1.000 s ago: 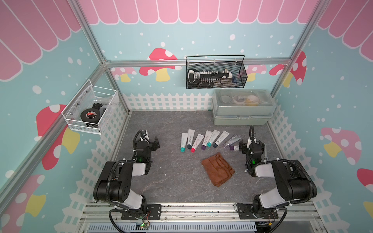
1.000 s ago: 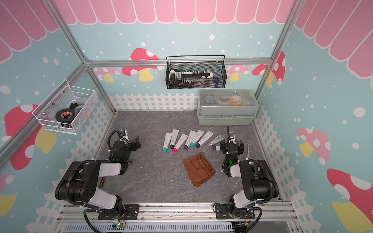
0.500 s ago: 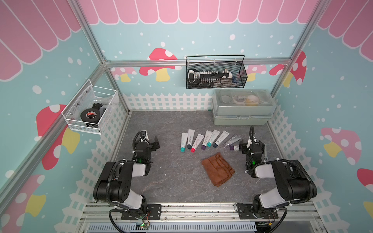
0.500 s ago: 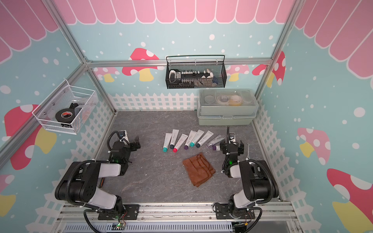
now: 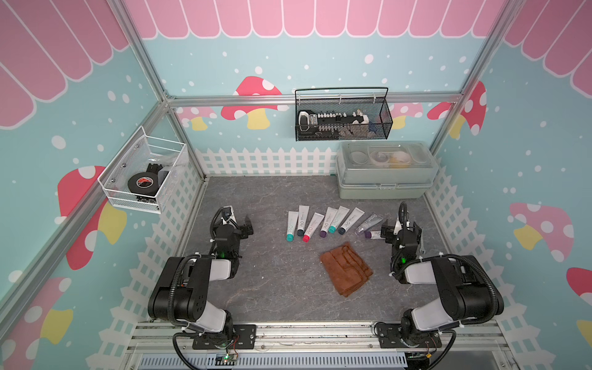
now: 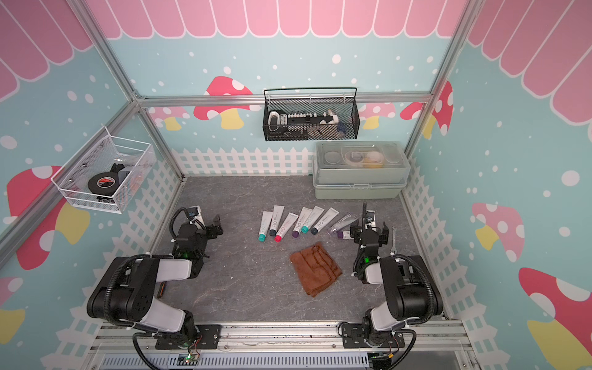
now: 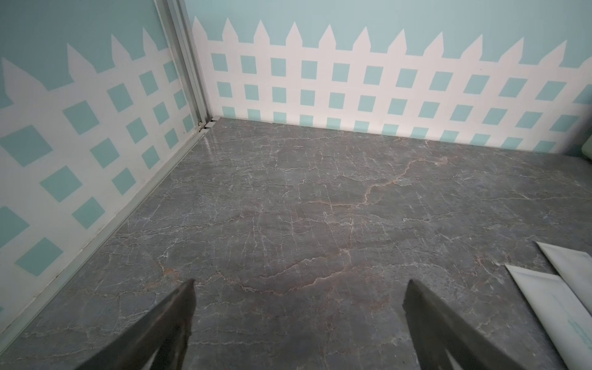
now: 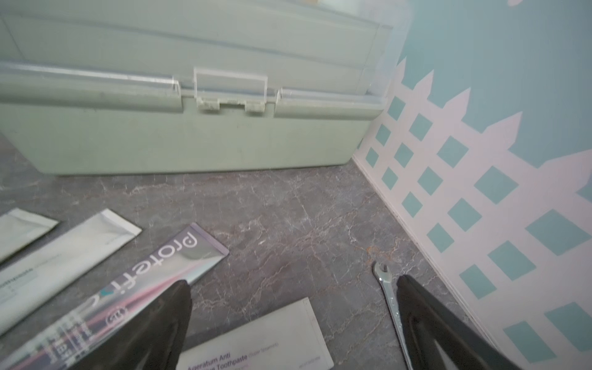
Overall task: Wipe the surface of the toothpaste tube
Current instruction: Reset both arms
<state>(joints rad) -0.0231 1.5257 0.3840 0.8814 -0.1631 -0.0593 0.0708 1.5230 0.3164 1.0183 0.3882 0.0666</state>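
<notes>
Brown cloth [image 5: 346,269] flat near the row of toothpaste tubes [image 5: 328,220]

1. The cloth [image 5: 346,269] lies on the table [image 5: 272,288], toward its front and right of centre.
2. Just behind the cloth, six toothpaste tubes [image 5: 325,221] lie side by side in a row, caps toward it.
3. Behind and right of the cloth, two more tubes [image 5: 369,221] end that row, with the right gripper [image 5: 401,228] just beside them.
4. Further behind the cloth, a lidded box [image 5: 384,192] stands against the back wall, and a mesh basket [image 5: 342,134] hangs above it.
5. Well left of the cloth, the left gripper [image 5: 238,219] is over bare table. Beyond it, a wire basket [image 5: 134,195] on the left wall holds a tape roll [image 5: 142,183].
6. Right of the cloth, past the right gripper, a wrench [image 6: 393,240] lies near the right wall.
</notes>
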